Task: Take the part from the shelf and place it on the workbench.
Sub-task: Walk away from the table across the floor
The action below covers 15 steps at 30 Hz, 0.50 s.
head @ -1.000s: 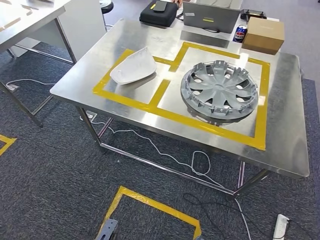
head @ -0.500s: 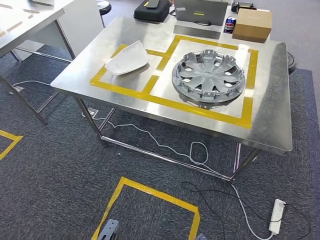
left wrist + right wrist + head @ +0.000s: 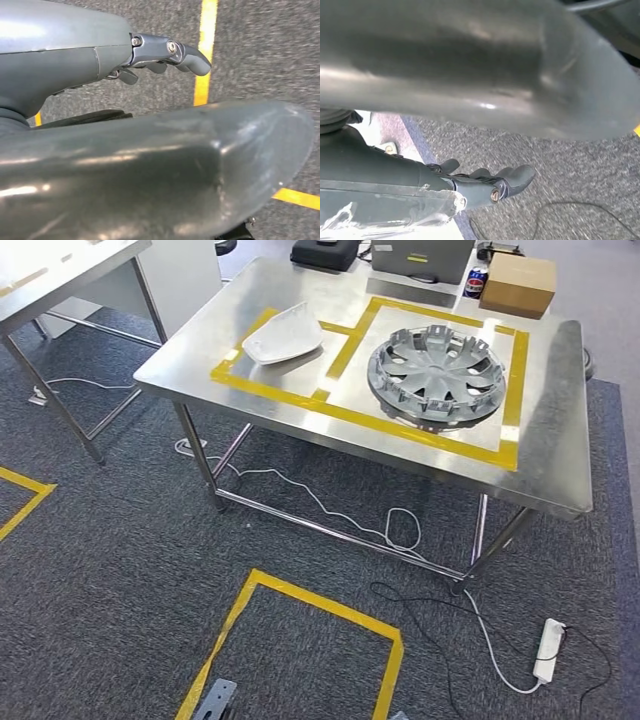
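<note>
The steel workbench (image 3: pixel 355 435) stands ahead of me, marked with yellow tape boxes. A white curved shell part (image 3: pixel 283 333) lies in the left box, and a grey wheel cover (image 3: pixel 436 362) in the right box. My left hand (image 3: pixel 166 55) hangs over the carpet, its fingers stretched out and holding nothing. My right hand (image 3: pixel 486 185) hangs the same way, fingers out, nothing in it.
A cardboard box (image 3: pixel 518 283), a can (image 3: pixel 476 282), a laptop (image 3: pixel 423 258) and a black case (image 3: pixel 324 252) sit along the bench's far edge. A second table (image 3: pixel 68 270) stands at left. On the carpet lie cables (image 3: pixel 400 540), a power strip (image 3: pixel 549 650) and a yellow tape square (image 3: pixel 302 640).
The whole picture has shifted: the camera has drawn back from the bench, which now sits higher and smaller. The parts on it have not moved.
</note>
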Tool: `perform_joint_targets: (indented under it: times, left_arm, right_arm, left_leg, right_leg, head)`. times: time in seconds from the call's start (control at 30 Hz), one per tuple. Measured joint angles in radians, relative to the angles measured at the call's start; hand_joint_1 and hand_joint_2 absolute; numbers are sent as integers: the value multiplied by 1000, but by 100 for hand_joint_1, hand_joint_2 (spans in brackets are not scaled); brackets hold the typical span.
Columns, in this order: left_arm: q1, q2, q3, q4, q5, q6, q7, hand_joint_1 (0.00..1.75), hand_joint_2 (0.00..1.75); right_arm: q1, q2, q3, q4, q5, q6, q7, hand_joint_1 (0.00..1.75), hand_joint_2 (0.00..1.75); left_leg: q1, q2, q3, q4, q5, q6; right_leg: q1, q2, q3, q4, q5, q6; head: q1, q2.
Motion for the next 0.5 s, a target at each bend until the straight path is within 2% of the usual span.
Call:
perform_joint_targets:
  times: [0.03, 0.07, 0.1, 0.13, 0.17, 0.2, 0.23, 0.27, 0.33, 0.37, 0.4, 0.47, 0.5]
  left_arm:
    - [0, 0, 0, 0, 0, 0, 0, 0, 0]
    - [0, 0, 0, 0, 0, -1, 0, 0, 0]
    - [0, 0, 0, 0, 0, -1, -2, 0, 0]
    - [0, 0, 0, 0, 0, -1, -4, 0, 0]
    - [0, -1, 0, 0, -1, 0, -7, 0, 0]
    - [0, -1, -1, 0, -2, 1, -11, 0, 0]
    - [0, -1, -2, 0, -3, 4, -15, 0, 0]
    - [0, -1, -4, 0, -4, 6, -17, 0, 0]
    - [0, 0, -6, 0, -5, 7, -18, 0, 0]
    - [0, 1, -7, 0, -6, 7, -18, 0, 0]
    - [0, 1, -7, 0, -7, 8, -18, 0, 0]
    - [0, 2, -8, 0, -8, 9, -18, 0, 0]
    - [0, 3, -8, 0, -8, 10, -18, 0, 0]
  right_arm:
    - [0, 0, -1, 0, -1, 0, -1, 0, 0]
    - [0, 0, -2, 0, -2, -1, -3, 0, 0]
    - [0, 0, -3, 0, -3, -1, -5, 0, 0]
    - [-1, 0, -3, 0, -3, -1, -7, 0, 0]
    - [-2, 0, -4, 0, 0, -4, -10, 0, 0]
    - [-5, 0, -4, 0, 5, -10, -13, 0, 0]
    - [-8, -1, -4, 0, 10, -16, -17, 0, 0]
    - [-9, -1, -4, 0, 15, -22, -20, 0, 0]
    - [-8, -1, -4, 0, 18, -27, -24, 0, 0]
    - [-7, -1, -4, 0, 18, -28, -25, 0, 0]
    - [-6, -1, -4, 0, 19, -28, -25, 0, 0]
    - [-5, -1, -4, 0, 19, -28, -26, 0, 0]
    - [-4, -1, -4, 0, 19, -28, -27, 0, 0]
  left_leg:
    - [-2, 0, -16, 1, 12, 0]
    - [-3, 0, -33, 2, 24, 0]
    - [-4, 0, -49, 4, 35, -1]
    - [-4, 0, -63, 5, 44, -3]
    - [-5, -1, -75, 7, 53, -7]
    - [-6, -1, -83, 9, 61, -11]
    - [-7, 0, -87, 10, 69, -17]
    - [-6, 1, -88, 10, 77, -23]
    - [-2, 1, -89, 10, 86, -36]
    - [-1, 1, -95, 20, 72, -42]
    - [0, 0, -107, 47, 43, -48]
    - [3, -1, -147, 159, -47, -57]
    - [4, -1, -168, 225, -81, -61]
  right_leg:
    - [0, 0, 1, 44, -9, -1]
    - [1, 0, 17, 56, 5, -3]
    - [2, 0, 51, 33, 34, -5]
    - [4, 0, 98, -18, 60, -9]
    - [7, -1, 161, -96, 66, -12]
    - [9, -2, 213, -172, 58, -15]
    - [12, -2, 248, -229, 44, -18]
    - [15, -2, 267, -264, 30, -22]
    - [16, -3, 259, -273, 39, -34]
    - [16, -4, 254, -273, 47, -42]
    - [14, -5, 247, -275, 56, -50]
    - [13, -6, 233, -274, 72, -58]
    - [13, -6, 225, -273, 79, -59]
  head:
    - [1, 0]
    - [0, 0]
    - [0, 0]
    - [1, 0]
    - [1, 0]
    - [0, 0]
    - [0, 0]
    - [0, 0]
    - [0, 0]
    - [0, 0]
    - [-3, 0]
    - [-8, 0]
    - [-9, 0]
